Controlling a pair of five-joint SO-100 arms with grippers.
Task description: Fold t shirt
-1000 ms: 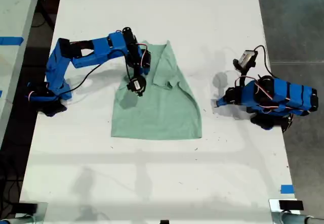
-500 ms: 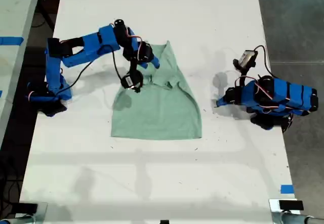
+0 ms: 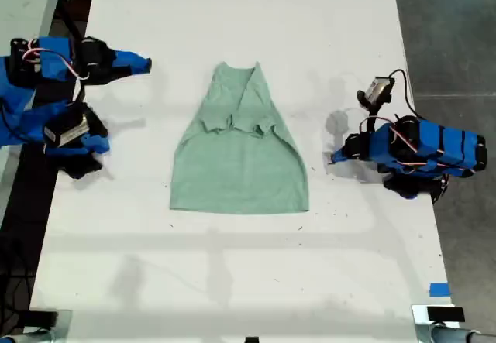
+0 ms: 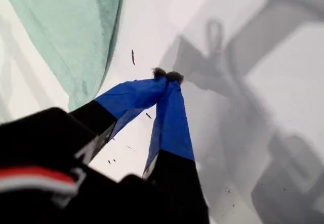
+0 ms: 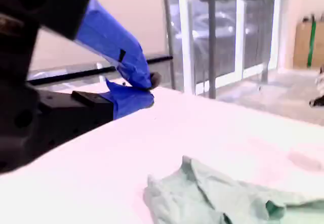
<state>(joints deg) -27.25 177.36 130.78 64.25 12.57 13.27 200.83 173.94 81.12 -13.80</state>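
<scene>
The shirt (image 3: pixel 239 151) lies flat in the middle of the white desk (image 3: pixel 232 281), with nothing on it and both arms well apart from it. Its upper part is narrowed, both sleeves folded inward to a rumpled ridge across the chest; the lower hem is straight. The cloth is soft, pale mint and plain.

The first gripper (image 3: pixel 335 157) rests low on the desk near the shirt's edge at the exterior view's right, its blue tapered jaws closed tip to tip and holding nothing (image 4: pixel 167 76). The second gripper (image 3: pixel 146 64) sits at the exterior view's upper left, jaws together and empty (image 5: pixel 148 85). Blue tape (image 3: pixel 439 289) marks the desk's corner.
</scene>
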